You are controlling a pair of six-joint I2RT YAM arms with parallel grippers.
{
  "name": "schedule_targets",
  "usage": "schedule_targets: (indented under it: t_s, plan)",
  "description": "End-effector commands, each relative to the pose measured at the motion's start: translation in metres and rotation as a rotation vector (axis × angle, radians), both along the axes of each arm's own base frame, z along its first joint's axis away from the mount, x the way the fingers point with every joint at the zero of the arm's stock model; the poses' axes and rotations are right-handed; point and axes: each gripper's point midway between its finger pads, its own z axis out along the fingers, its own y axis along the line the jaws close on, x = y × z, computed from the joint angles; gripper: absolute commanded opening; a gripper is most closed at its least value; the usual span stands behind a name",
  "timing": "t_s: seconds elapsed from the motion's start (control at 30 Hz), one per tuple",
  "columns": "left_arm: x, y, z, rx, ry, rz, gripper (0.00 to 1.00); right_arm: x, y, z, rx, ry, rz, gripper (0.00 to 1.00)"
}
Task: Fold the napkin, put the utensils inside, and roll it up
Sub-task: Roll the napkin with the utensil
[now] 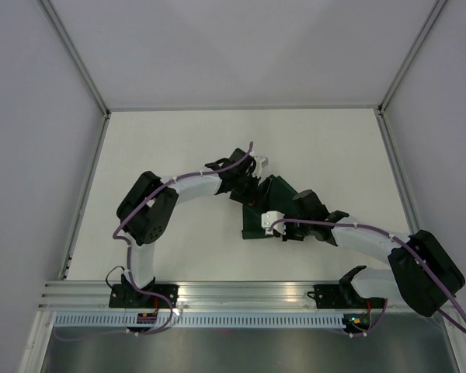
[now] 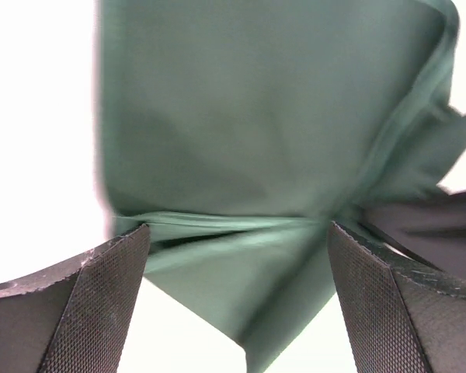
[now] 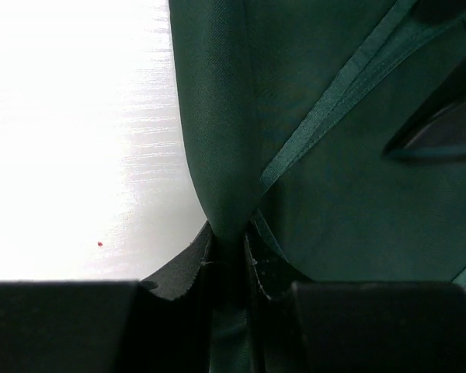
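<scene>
Pinching a raised fold of the napkin [image 3: 334, 194], the right claw [image 3: 229, 245] is nearly closed on thin, limp, probably slippery cloth lying mid-table [image 1: 311, 148]. The left claw [image 2: 237, 233] gapes wide and empty just above it, seemingly at the far-left part; edges and corners offer the surest hold.

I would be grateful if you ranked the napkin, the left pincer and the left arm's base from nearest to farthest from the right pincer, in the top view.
1. napkin: pinched in the right pincer itself.
2. left pincer: just behind it, over the napkin.
3. left arm's base: far left, at the table's near edge.
</scene>
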Motion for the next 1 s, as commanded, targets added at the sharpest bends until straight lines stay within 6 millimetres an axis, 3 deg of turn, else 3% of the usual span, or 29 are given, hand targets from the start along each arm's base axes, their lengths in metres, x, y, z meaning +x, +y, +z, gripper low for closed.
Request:
schedule_targets:
  t_s: [0.0,0.13,0.2,0.23,0.27,0.3,0.57,0.6,0.63,0.83,0.97]
  plan:
    - [0.038,0.034,0.000,0.124,-0.121,0.178,1.00,-0.027,-0.010,-0.020,-0.050,0.104,0.030,0.15]
    - [0.051,0.048,0.012,0.121,-0.173,0.239,1.00,-0.027,-0.010,-0.021,-0.052,0.112,0.031,0.15]
    - [0.060,0.052,0.028,0.073,-0.210,0.270,1.00,-0.028,-0.010,-0.021,-0.053,0.117,0.031,0.15]
    - [0.057,0.057,0.026,0.068,-0.208,0.281,1.00,-0.027,-0.009,-0.020,-0.050,0.119,0.031,0.15]
    - [0.065,0.058,0.046,0.009,-0.254,0.299,1.00,-0.028,-0.008,-0.020,-0.048,0.128,0.035,0.15]
    - [0.067,0.062,0.050,-0.006,-0.265,0.320,1.00,-0.027,-0.007,-0.019,-0.043,0.132,0.033,0.15]
    - [0.066,0.083,0.079,-0.100,-0.417,0.372,1.00,-0.027,-0.007,-0.017,-0.025,0.270,0.037,0.14]
    - [0.069,0.084,0.095,-0.138,-0.474,0.382,1.00,-0.024,-0.002,-0.011,-0.003,0.279,0.048,0.14]
    - [0.062,0.091,0.086,-0.130,-0.480,0.386,1.00,-0.024,-0.004,-0.014,-0.009,0.309,0.041,0.14]
    - [0.042,0.093,0.106,-0.185,-0.662,0.321,1.00,-0.022,-0.010,-0.018,-0.015,0.470,0.047,0.14]
    - [0.014,0.067,0.112,-0.169,-0.769,0.178,1.00,-0.016,-0.012,-0.020,-0.019,0.542,0.041,0.14]
